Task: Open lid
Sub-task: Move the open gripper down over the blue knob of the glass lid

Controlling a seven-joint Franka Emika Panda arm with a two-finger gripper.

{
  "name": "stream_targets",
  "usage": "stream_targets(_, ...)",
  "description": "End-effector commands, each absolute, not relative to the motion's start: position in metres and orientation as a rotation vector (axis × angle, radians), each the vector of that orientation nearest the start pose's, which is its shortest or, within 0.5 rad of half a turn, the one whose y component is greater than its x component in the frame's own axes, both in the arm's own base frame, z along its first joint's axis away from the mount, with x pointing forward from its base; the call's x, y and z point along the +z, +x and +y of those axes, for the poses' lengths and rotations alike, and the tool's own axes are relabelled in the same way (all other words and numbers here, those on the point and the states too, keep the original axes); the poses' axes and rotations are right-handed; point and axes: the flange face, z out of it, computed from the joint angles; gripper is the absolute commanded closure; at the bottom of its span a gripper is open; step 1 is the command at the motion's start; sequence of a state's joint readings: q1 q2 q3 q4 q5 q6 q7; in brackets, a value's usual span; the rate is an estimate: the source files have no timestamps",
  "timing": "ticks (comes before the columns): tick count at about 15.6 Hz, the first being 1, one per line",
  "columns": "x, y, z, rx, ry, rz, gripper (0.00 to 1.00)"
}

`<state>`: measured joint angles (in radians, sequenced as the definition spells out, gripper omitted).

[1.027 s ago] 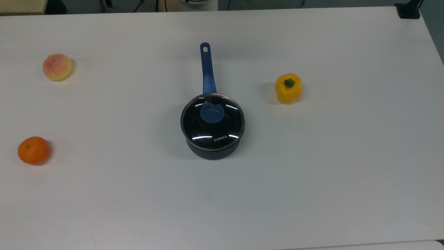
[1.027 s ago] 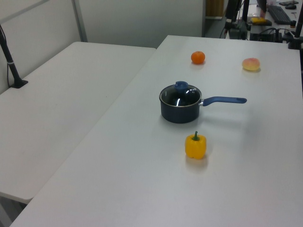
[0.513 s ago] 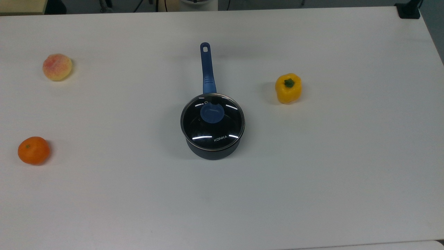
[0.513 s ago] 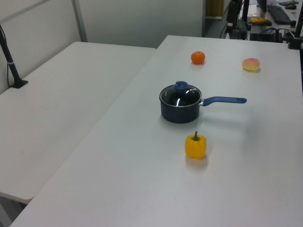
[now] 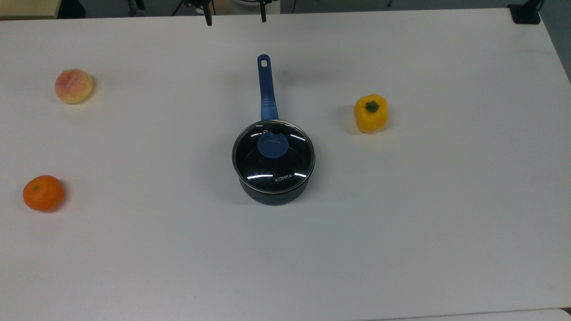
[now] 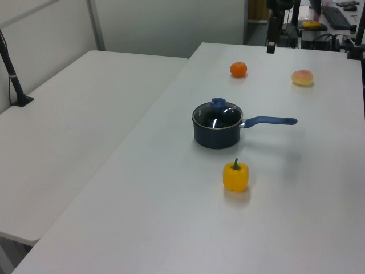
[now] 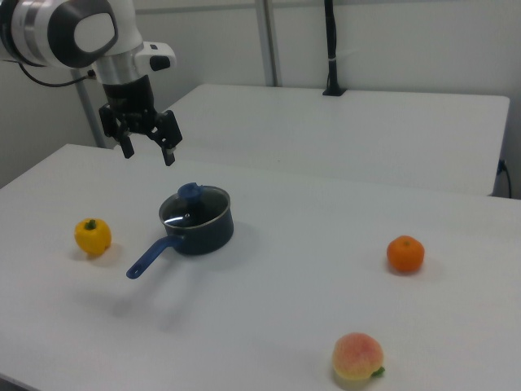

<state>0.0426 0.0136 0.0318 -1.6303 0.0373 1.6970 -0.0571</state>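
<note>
My gripper [image 7: 147, 144] just came into frame at 12 o'clock in the top view w/ fingertips [image 5: 208, 20] spread apart, holding nothing, so approach has only begun. Round clear glass lid w/ blue knob [image 5: 273, 149] sits closed on the dark blue long-handled saucepan [image 5: 271, 192], mid white table [image 5: 446, 232]. Right view shows the gripper hanging high, well apart from the knob; top view catches just the tips.

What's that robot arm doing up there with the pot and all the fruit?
The robot's gripper hangs in the air with its fingers spread open, holding nothing. Below it a blue saucepan sits on the white table, and the glass lid with its blue knob is on the pan, not yet touched. A yellow pepper, an orange and a peach lie apart from the pan.
</note>
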Motion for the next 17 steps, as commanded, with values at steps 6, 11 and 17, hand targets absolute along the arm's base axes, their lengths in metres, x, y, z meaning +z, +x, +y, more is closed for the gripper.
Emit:
stream_targets(6, 0.562, 0.632, 0.084, -0.06, -3.108, -0.093, 0.0)
stream_targets(11, 0.52, 0.663, 0.106, -0.051, -3.133, 0.037, 0.0)
stream_targets(17, 0.47, 0.691, 0.117, -0.15, -3.166, 0.11, 0.0)
